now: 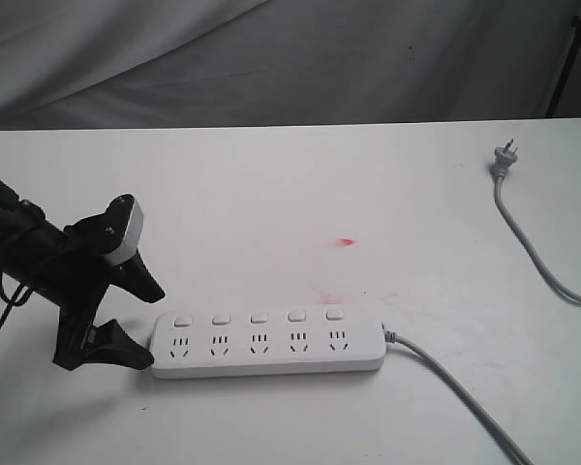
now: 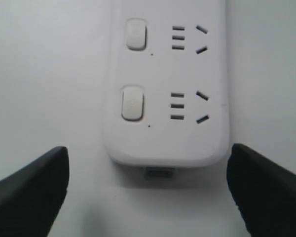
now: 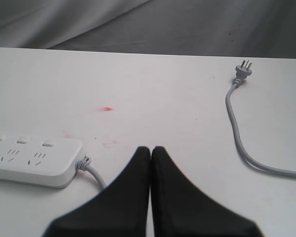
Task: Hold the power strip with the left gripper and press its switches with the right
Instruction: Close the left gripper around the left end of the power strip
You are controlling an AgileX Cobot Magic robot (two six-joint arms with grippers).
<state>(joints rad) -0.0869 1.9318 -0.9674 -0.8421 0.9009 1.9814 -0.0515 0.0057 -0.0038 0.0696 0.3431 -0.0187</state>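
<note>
My left claw (image 1: 152,326) is spread wide and grasping nothing. It sits low at the left end of the power strip (image 1: 268,344), one finger toward the far side and one toward the front. In the left wrist view the rounded end sits between the fingers and just ahead of the tips, with gaps on both sides, so I judge no contact yet.

Step in hand is getting hold of that end. To do it well I should slide in along the strip's length, stay low on the bench (image 1: 271,184) and keep centred. I should pinch the two long side walls short of the first button so the fingers don't cover it. A lopsided close would likely swivel the strip.

The strip lies flat along the bench's front edge, left of middle, with its five switches (image 1: 259,317) on the far side of the sockets.

The grey cable (image 1: 465,392) leaves the right end toward the front right.

My right claw (image 3: 151,149) is clenched empty. It is off the cable end and well apart from the switches, and it is not seen in the exterior view.

The plug (image 1: 504,155) lies loose near the far right corner.
</note>
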